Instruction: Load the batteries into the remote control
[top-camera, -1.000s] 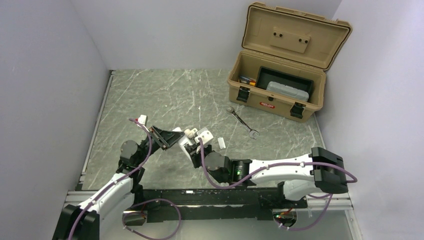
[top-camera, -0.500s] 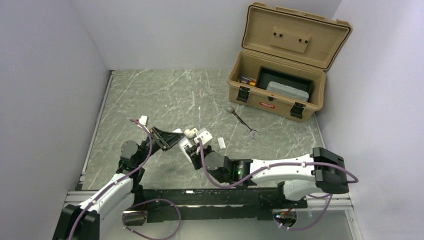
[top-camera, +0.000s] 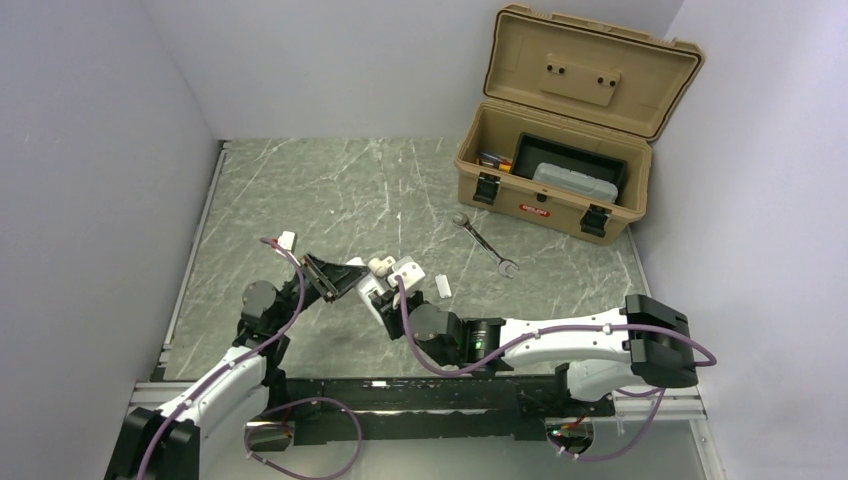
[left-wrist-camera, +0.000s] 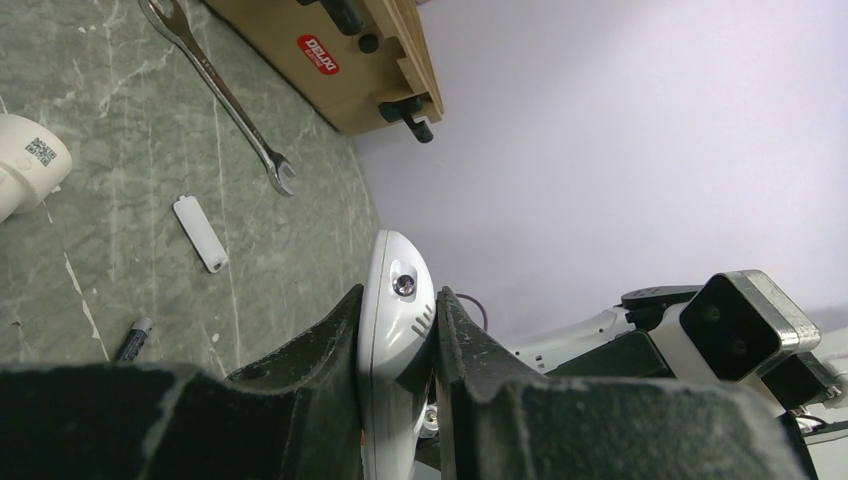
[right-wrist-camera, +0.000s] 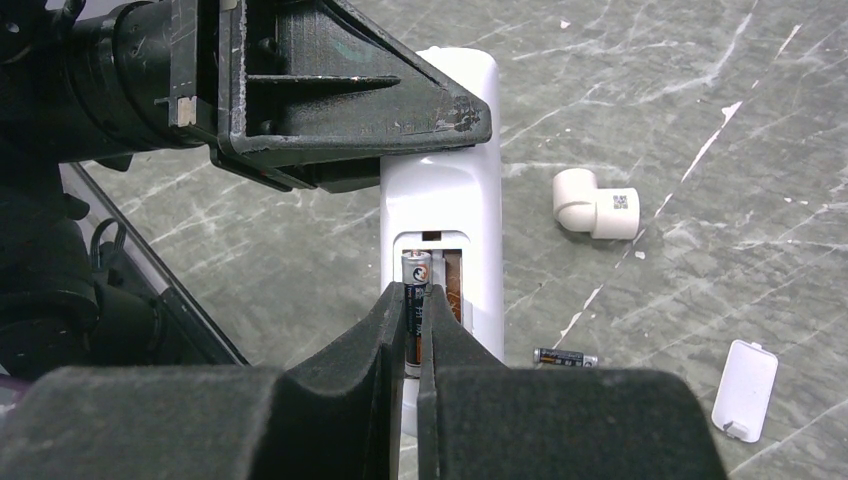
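My left gripper (left-wrist-camera: 398, 300) is shut on the remote control (left-wrist-camera: 395, 330), a white handset held on edge above the table. In the right wrist view the remote control (right-wrist-camera: 440, 200) shows its back, with the battery compartment (right-wrist-camera: 450, 270) open. My right gripper (right-wrist-camera: 416, 292) is shut on one of the batteries (right-wrist-camera: 415, 272), a slim dark cylinder whose top end sits in the left slot of that compartment. A second battery (right-wrist-camera: 565, 357) lies loose on the table just right of the remote. In the top view both grippers meet near the table's front middle (top-camera: 365, 283).
A small white battery cover (right-wrist-camera: 745, 390) lies on the marble table to the right, with a white pipe fitting (right-wrist-camera: 595, 205) to the left of it. A silver wrench (top-camera: 485, 245) lies farther back. An open tan toolbox (top-camera: 560, 190) stands at the back right.
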